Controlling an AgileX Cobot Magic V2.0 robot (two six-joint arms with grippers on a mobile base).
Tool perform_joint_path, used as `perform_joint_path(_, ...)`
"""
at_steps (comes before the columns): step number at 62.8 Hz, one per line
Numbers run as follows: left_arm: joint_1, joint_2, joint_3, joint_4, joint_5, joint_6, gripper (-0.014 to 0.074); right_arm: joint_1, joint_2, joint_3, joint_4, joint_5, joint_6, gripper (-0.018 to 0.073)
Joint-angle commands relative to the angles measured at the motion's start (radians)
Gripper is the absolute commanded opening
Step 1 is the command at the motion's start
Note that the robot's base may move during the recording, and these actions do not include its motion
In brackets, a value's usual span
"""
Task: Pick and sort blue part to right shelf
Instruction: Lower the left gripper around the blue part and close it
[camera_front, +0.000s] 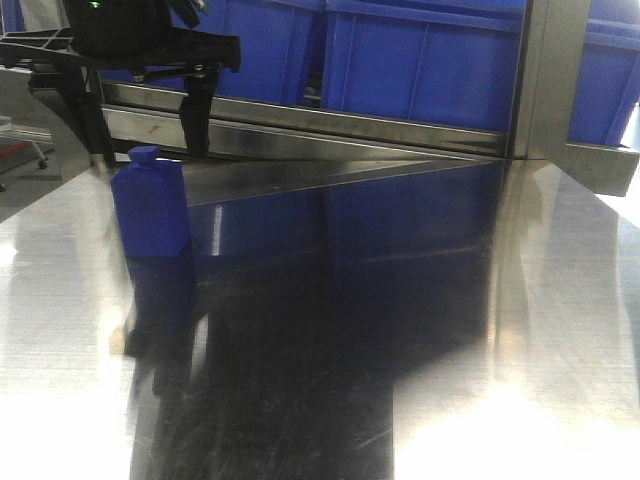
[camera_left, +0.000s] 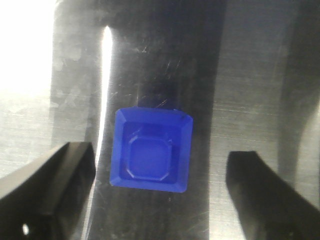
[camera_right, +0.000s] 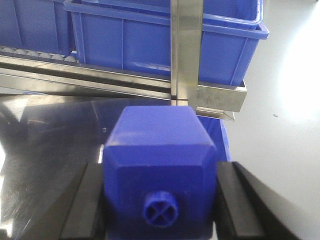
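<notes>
**Q:** What is at the far left, before the shelf?
**A:** The left gripper, above the steel table and just in front of the shelf's front rail. Its jaws are spread wide. In the left wrist view its two black fingers flank the blue part, with bare table between each finger and the part.

**Q:** How does that part stand?
**A:** It is upright on the table, cap up, near the left end of the shelf's front rail. It touches neither the rail nor the gripper. Its reflection lies on the table on the side away from the shelf.

**Q:** What is further right along the shelf?
**A:** Blue bins sit side by side on it. A steel post rises in front of them toward the right.

**Q:** What does the right wrist view show?
**A:** The right gripper pinches a second blue part, with one finger flat against each side and the cap pointing back at the camera. This part is in front of the shelf and apart from it, in line with the post, with the bins behind. It is held clear of the table.
</notes>
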Motion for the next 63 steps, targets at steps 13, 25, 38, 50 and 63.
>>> perform_joint_path(13, 0.024, -0.032, -0.034, 0.015, -0.019, -0.004, 0.0619, -0.005, 0.003, -0.029, -0.006, -0.087, -0.009, 0.0358)
perform_joint_path(25, 0.026, -0.007, -0.034, 0.009, -0.026, -0.004, 0.0618, -0.005, 0.003, -0.029, -0.006, -0.087, -0.009, 0.0358)
perform_joint_path(38, 0.026, 0.019, -0.034, -0.027, -0.028, -0.004, 0.0615, -0.005, 0.003, -0.029, -0.006, -0.087, -0.009, 0.0358)
perform_joint_path(50, 0.031, 0.021, -0.034, -0.027, -0.026, 0.017, 0.0564, -0.005, 0.003, -0.029, -0.006, -0.087, -0.009, 0.0358)
perform_joint_path(63, 0.033, 0.025, -0.034, -0.025, -0.018, 0.021, 0.0513, -0.005, 0.003, -0.029, -0.006, -0.087, -0.009, 0.0358)
